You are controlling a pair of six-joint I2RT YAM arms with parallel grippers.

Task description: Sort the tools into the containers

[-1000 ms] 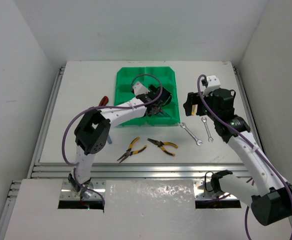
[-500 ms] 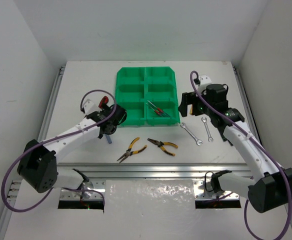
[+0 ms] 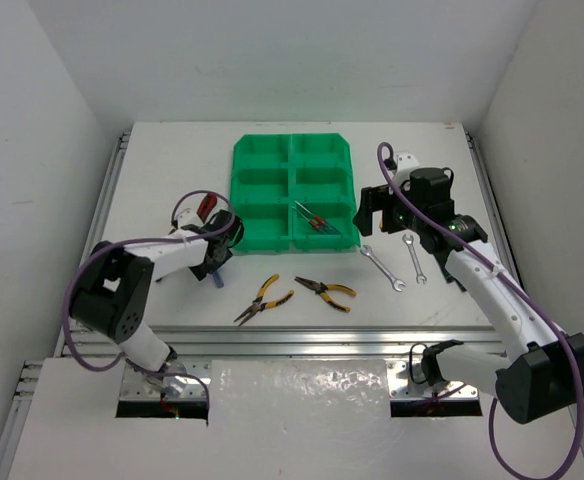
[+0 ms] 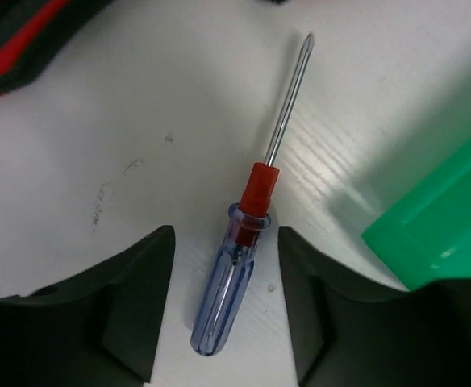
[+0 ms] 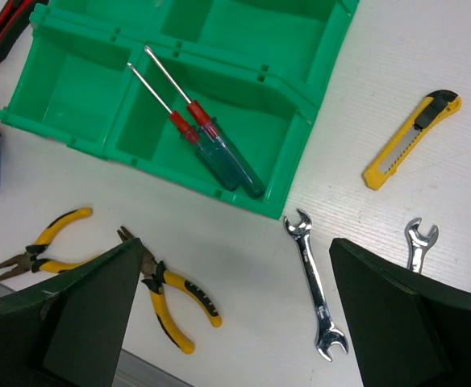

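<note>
Green plastic marks the tray [image 3: 262, 185] in the overhead view, with two blue-handled screwdrivers [image 3: 315, 221] lying in its near right bin. Left of the tray, the left gripper [image 3: 215, 258] hangs low over a loose screwdriver [image 3: 218, 280], near a red-and-black tool [image 3: 205, 205]. Yellow-handled pliers [image 3: 264, 298] and wrenches [image 3: 382, 267], two of each, lie on the table in front of the tray. The right gripper [image 3: 372, 212] hovers off the tray's right edge.

From the left wrist, the jaws stand apart on either side of the loose screwdriver's clear blue handle, with a gap on each side.

From the right wrist, the fingers [image 5: 66, 322] spread wide with nothing between them. A yellow utility knife [image 5: 409, 137] lies right of the tray.
</note>
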